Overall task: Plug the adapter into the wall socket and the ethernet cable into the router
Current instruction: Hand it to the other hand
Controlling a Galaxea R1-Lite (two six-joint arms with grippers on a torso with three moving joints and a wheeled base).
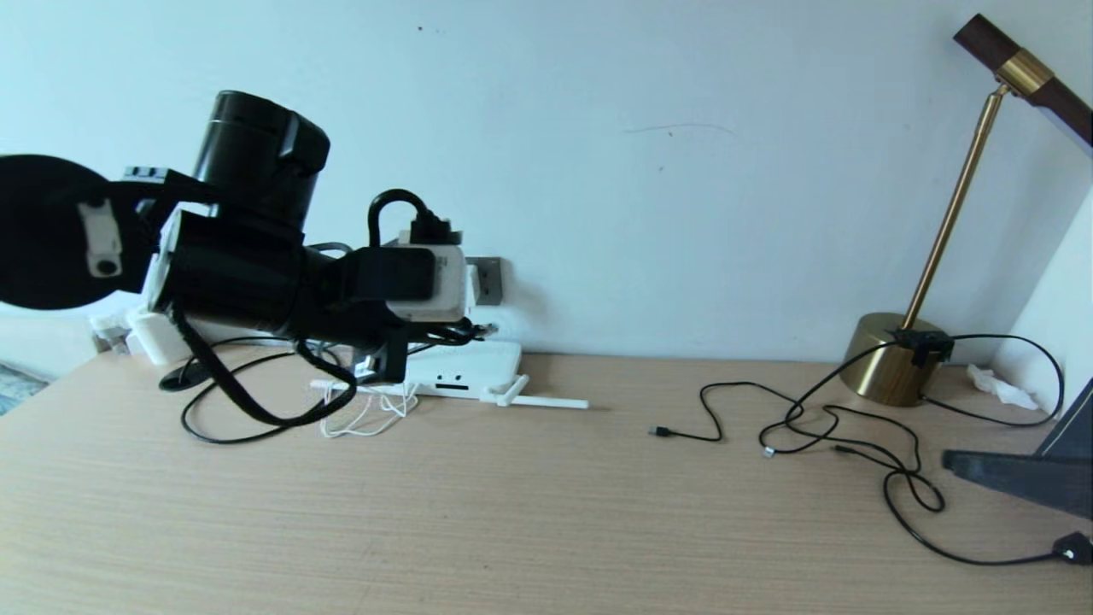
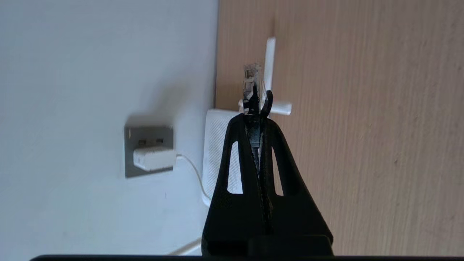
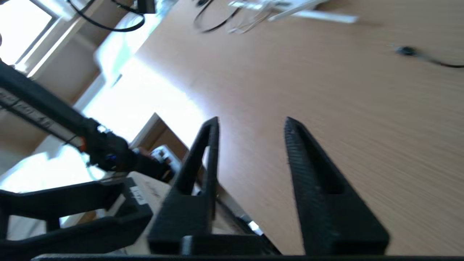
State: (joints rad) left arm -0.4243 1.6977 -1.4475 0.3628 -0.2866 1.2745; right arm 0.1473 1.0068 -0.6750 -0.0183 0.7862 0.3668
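My left gripper (image 2: 255, 116) is shut on the ethernet cable, whose clear clip plug (image 2: 251, 81) sticks out past the fingertips. It hovers high above the table, in front of the white router (image 2: 216, 145) with its stick antennas (image 1: 546, 401). The white adapter (image 2: 154, 159) sits plugged into the dark grey wall socket (image 2: 145, 135), its thin white cord (image 2: 194, 172) running down behind the router. From the head view the adapter is hidden behind my left wrist, and only the socket's edge (image 1: 489, 280) shows. My right gripper (image 3: 251, 125) is open and holds nothing, high above the table.
Loose coils of white cord (image 1: 367, 418) and black cable (image 1: 213, 440) lie left of the router. Thin black USB cables (image 1: 820, 427) sprawl at the right by a brass lamp (image 1: 892, 367). A crumpled tissue (image 1: 999, 386) lies to the right of it. My right arm (image 1: 1025, 478) is at the right edge.
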